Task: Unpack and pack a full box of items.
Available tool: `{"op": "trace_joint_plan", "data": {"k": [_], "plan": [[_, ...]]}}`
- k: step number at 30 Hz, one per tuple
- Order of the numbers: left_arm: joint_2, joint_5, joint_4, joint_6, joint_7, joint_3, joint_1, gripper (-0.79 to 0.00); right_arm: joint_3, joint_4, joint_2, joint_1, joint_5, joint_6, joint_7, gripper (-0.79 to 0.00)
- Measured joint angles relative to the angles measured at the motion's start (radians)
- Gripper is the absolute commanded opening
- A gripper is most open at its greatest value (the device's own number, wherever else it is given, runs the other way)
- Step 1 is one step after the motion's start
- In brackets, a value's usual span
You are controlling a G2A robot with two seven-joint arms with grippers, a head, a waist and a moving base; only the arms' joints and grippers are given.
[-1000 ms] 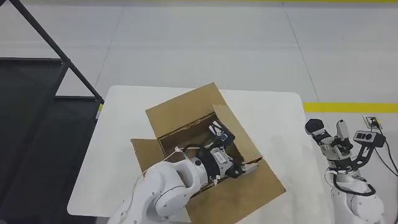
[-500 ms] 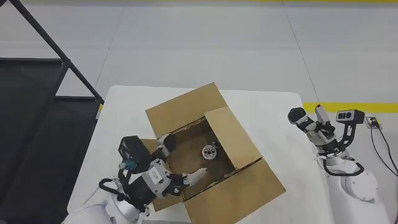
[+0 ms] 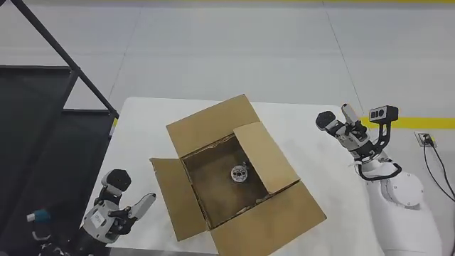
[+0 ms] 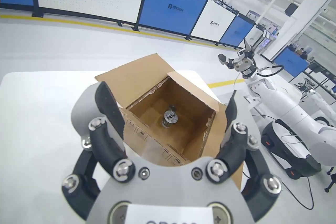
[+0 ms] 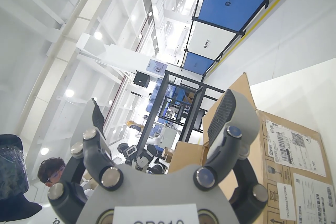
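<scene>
On the table [image 3: 313, 185], the box [image 3: 206, 124] sits near the spread left gripper [image 3: 134, 190].

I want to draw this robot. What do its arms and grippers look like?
The right arm is smooth, rounded and white. Both the left gripper and right gripper have grey metal bases with silver bolts, black links, a white label, and white-backed fingers with black pads.

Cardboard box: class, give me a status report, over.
Left gripper open, empty. Right gripper open, empty. Open brown cardboard box holds one small round metal part. Opening unobstructed.
</scene>
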Motion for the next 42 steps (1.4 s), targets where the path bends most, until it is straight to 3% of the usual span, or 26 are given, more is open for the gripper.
{"op": "trace_joint_plan", "data": {"k": [4, 8, 12, 19, 23, 29, 34, 38, 42], "plan": [[0.000, -0.002, 0.002, 0.000, -0.002, 0.002, 0.001, 0.000, 0.000, 0.000, 0.000, 0.000, 0.000, 0.000, 0.000, 0.000], [0.002, -0.073, 0.033, 0.039, -0.057, 0.061, -0.009, 0.000, -0.017, -0.017, -0.001, -0.012, -0.013, 0.017, -0.030, 0.000], [-0.003, -0.038, 0.030, 0.033, -0.010, 0.122, 0.044, 0.000, -0.035, 0.003, -0.001, -0.001, -0.017, 0.036, -0.047, 0.000], [-0.019, 0.208, 0.081, 0.001, 0.257, 0.252, 0.161, 0.000, -0.055, 0.069, 0.001, 0.056, 0.001, 0.051, -0.036, 0.000], [-0.025, 0.425, 0.097, 0.037, 0.422, 0.317, 0.202, 0.000, -0.072, 0.095, 0.002, 0.090, 0.009, 0.054, -0.023, 0.000], [-0.025, 0.597, 0.151, 0.028, 0.546, 0.374, 0.228, 0.000, -0.093, 0.131, 0.002, 0.129, 0.009, 0.053, -0.016, 0.000], [-0.030, 0.653, 0.173, 0.118, 0.597, 0.409, 0.219, 0.000, -0.096, 0.155, 0.005, 0.144, 0.016, 0.049, -0.007, 0.000], [-0.037, 0.720, 0.188, 0.251, 0.639, 0.438, 0.199, 0.000, -0.094, 0.171, 0.008, 0.151, 0.026, 0.044, 0.001, 0.000], [-0.040, 0.794, 0.215, 0.333, 0.630, 0.473, 0.170, 0.000, -0.091, 0.178, 0.011, 0.150, 0.033, 0.038, 0.004, 0.000]]}}
